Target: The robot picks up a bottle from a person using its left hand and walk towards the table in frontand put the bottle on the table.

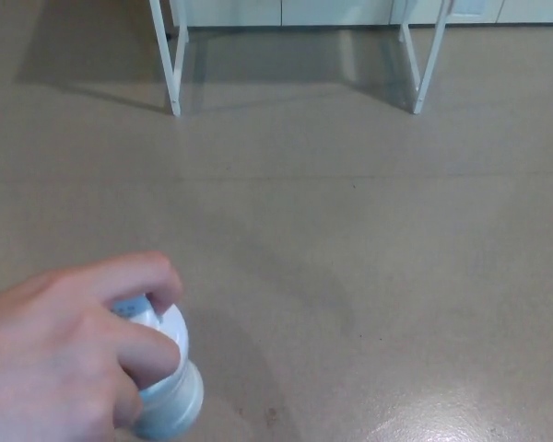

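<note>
A person's hand point(60, 364) holds the bottle point(173, 401) out at my lower left; the bench point(170, 64) stands well ahead.

Looking down from my head, I see neither my left hand nor my right hand, so I cannot tell whether either is open or closed. The bottle is pale blue and white and is seen from above, low in the left corner of the view. The person's fingers point(143, 276) curl over its top and side, and it is held above the floor point(369, 258). Of the bench only the white legs show, one pair at the upper left and one point(426, 64) at the upper right, casting shadows on the floor. The bottle is well apart from the bench, with bare grey-brown floor between them.
</note>
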Robot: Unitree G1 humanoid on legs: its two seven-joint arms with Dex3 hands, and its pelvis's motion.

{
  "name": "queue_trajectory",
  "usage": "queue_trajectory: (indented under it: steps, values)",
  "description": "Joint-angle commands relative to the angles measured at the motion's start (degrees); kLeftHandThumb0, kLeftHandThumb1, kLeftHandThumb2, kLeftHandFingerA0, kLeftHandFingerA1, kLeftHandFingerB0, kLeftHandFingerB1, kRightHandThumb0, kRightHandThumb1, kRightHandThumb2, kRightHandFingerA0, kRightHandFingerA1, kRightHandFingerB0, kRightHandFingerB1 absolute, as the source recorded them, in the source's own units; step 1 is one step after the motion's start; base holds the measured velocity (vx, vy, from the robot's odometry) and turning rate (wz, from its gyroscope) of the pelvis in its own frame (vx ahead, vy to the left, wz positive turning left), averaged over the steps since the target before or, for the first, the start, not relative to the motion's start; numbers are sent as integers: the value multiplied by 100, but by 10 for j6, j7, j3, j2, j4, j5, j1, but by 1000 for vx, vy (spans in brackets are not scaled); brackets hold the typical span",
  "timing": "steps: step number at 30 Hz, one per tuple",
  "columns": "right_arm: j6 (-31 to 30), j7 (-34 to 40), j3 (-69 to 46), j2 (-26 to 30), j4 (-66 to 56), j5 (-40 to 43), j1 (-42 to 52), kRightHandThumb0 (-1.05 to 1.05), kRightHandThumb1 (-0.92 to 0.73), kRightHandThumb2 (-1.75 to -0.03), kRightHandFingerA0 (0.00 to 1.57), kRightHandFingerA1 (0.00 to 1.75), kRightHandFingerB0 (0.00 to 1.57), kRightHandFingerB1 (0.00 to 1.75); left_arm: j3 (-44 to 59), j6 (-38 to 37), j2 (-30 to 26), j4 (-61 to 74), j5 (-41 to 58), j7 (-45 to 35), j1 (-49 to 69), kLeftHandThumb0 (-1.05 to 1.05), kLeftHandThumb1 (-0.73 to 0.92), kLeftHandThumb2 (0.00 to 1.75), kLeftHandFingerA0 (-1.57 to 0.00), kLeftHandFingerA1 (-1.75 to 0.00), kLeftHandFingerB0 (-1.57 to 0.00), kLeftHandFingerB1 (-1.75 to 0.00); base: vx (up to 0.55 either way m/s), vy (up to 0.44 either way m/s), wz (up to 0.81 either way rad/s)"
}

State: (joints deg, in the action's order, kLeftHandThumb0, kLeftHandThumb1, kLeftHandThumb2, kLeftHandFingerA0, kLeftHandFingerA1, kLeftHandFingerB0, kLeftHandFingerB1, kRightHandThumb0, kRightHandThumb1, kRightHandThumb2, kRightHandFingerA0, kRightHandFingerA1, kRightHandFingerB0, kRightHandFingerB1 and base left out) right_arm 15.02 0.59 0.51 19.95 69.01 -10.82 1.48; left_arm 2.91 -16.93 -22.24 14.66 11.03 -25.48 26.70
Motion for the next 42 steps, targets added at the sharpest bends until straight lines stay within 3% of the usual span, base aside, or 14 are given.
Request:
queue_trajectory:
  steps: [1, 4, 6, 8, 12, 14, 16, 17, 18, 19, 22, 25, 31, 42]
  values:
    - [-2, 2, 6, 6, 5, -4, 9, -27, -68, -60, 56, 45, 38, 36, -48, 109, -51, 140, 75, -64, 4, -56, 34, 77, 0, -22, 0, -15, 0, 0, 0]
    - [-3, 0, 8, 6, 4, -3, 9, -27, -68, -60, 58, 46, 38, 36, -65, 122, -43, 130, 67, -57, -26, -63, 32, 65, -5, -24, 0, -15, 0, 0, 0]
    - [-2, 1, 9, 5, 3, -2, 9, -27, -68, -60, 59, 46, 39, 36, -73, 120, -37, 120, 52, -50, -45, -55, 33, 78, 0, -28, 0, -19, 0, 0, 0]
    - [-4, -2, 10, 5, 6, -1, 7, -28, -68, -60, 58, 45, 38, 36, -79, 120, -31, 115, 46, -46, -57, -65, 41, 57, -4, -26, 0, -20, 0, 0, 0]
    - [-2, 2, 15, 8, 6, -6, 4, -29, -68, -60, 65, 48, 41, 36, -96, 144, -14, 114, 18, -20, -88, -59, 39, 77, -6, -33, -5, -14, 0, 0, 0]
    - [-3, 4, 15, 7, 7, -5, 2, -29, -68, -60, 64, 48, 41, 37, -102, 148, -6, 112, 5, -10, -98, -68, 47, 56, -10, -30, -2, -21, 0, 0, 0]
    - [-6, 5, 17, 5, 7, -5, 0, -29, -68, -60, 64, 48, 42, 37, -114, 168, 16, 123, -8, 16, -104, -62, 48, 78, -39, -53, -5, -27, 0, 0, 0]
    - [-6, 5, 17, 4, 7, -5, 0, -29, -68, -60, 64, 48, 42, 37, -116, 166, 26, 124, -14, 24, -105, -62, 48, 78, -39, -53, -5, -27, 0, 0, 0]
    - [-7, 4, 17, 3, 8, -4, -1, -29, -68, -60, 62, 47, 43, 37, -121, 156, 40, 124, -39, 42, -106, -41, 73, 62, -82, -50, -23, -29, 0, 0, 0]
    - [-5, 4, 16, 3, 7, -3, 0, -28, -69, -60, 59, 46, 42, 37, -126, 154, 49, 126, -58, 55, -108, -26, 82, 64, -113, -74, -66, -47, 0, 0, 0]
    - [-2, 1, 15, 3, 5, -1, -1, -28, -68, -60, 59, 46, 42, 37, -140, 146, 79, 125, -97, 85, -108, -24, 76, 71, -113, -95, -80, -70, 0, 0, 0]
    - [-2, 1, 16, 4, 6, -2, -4, -28, -69, -60, 59, 46, 42, 37, -148, 141, 97, 126, -128, 105, -100, -23, 75, 78, -106, -113, -70, -97, 0, 0, 0]
    - [-2, -3, 22, 7, 8, -7, -8, -28, -69, -60, 55, 44, 42, 37, -155, 129, 106, 125, -145, 112, -85, -24, 81, 72, -94, -130, -63, -98, 0, 0, 0]
    - [3, -6, 29, 5, 12, -5, 2, -29, -69, -60, 57, 46, 44, 37, -157, 124, 106, 128, -145, 107, -59, -24, 80, 72, -95, -126, -62, -99, 0, 0, 0]
